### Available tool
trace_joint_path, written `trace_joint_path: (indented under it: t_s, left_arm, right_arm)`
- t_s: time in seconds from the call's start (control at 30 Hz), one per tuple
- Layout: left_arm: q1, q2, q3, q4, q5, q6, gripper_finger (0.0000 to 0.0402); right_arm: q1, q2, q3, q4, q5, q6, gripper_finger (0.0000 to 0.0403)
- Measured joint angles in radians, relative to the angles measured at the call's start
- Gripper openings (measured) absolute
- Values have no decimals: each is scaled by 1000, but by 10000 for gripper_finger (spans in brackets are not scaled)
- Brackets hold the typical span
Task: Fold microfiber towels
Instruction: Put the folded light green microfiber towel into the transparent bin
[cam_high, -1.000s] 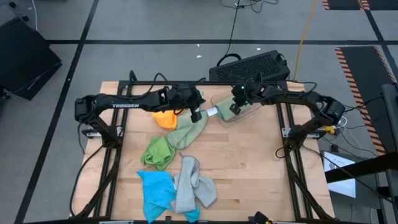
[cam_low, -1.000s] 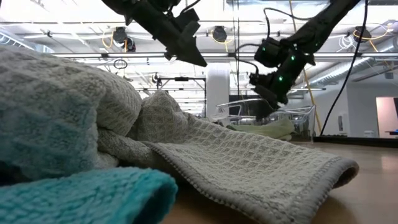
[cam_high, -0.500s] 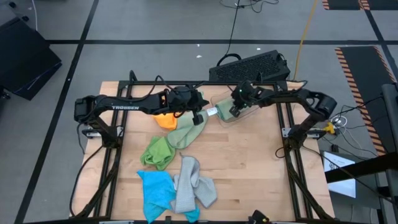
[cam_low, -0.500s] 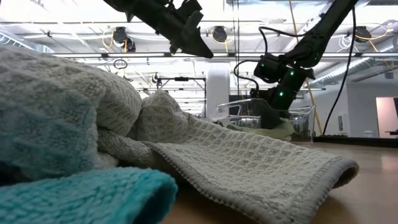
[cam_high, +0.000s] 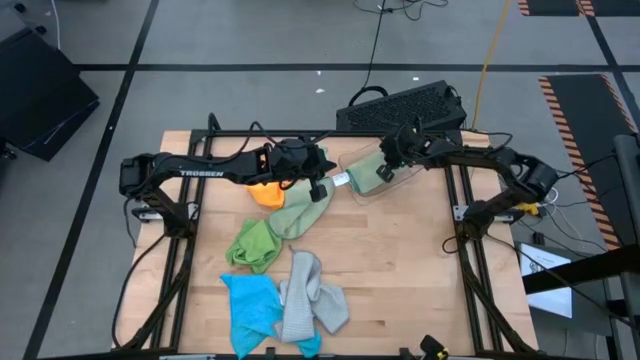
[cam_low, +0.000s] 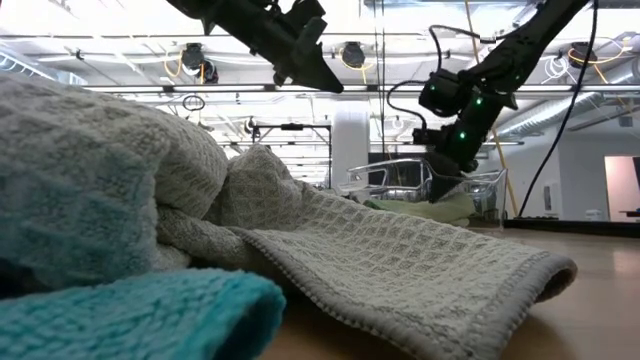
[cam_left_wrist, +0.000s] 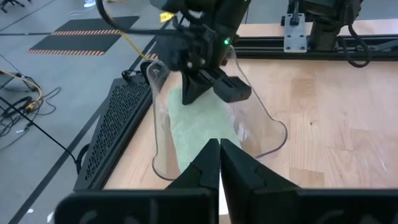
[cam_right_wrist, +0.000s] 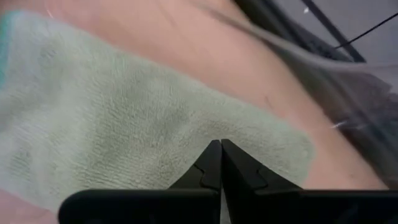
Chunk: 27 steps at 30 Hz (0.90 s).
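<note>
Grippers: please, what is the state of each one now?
Left gripper: shut, holding nothing.
Right gripper: shut, empty, above the pale green microfiber towel in the clear plastic bin.

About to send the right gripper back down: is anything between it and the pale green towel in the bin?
Nothing visible. The right gripper, shut, hangs directly over the pale green towel inside the clear bin, whose top is open.

One legible marking found: white lettering "TROSSEN" along the left arm (cam_high: 200, 171), seen from above; nothing else readable.
</note>
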<state>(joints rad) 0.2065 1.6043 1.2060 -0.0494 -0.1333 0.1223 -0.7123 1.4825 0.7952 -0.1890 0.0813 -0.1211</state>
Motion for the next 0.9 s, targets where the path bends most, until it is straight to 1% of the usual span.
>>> trace_joint_path:
  t_s: [0.13,0.23,0.33,0.6,0.67,0.77,0.9]
  left_arm:
    - [-2,0,0,0,0,0,3]
    - [-4,0,0,0,0,-4,12]
    - [-6,0,1,-1,1,-4,20]
    - [-6,0,1,-1,2,2,4]
    - [-6,0,1,-1,2,3,9]
    - [-6,0,1,-1,2,3,19]
    - [-6,8,2,2,3,-1,14]
  right_arm:
    - [1,41,1,20,9,-26,0]
    - [1,63,3,29,21,-29,0]
    - [7,71,-2,15,-2,4,0]
    - [33,63,-2,17,3,37,0]
    - [34,54,-2,13,23,38,0]
    - [33,23,1,9,24,31,0]
    - [33,-53,34,-70,50,22,0]
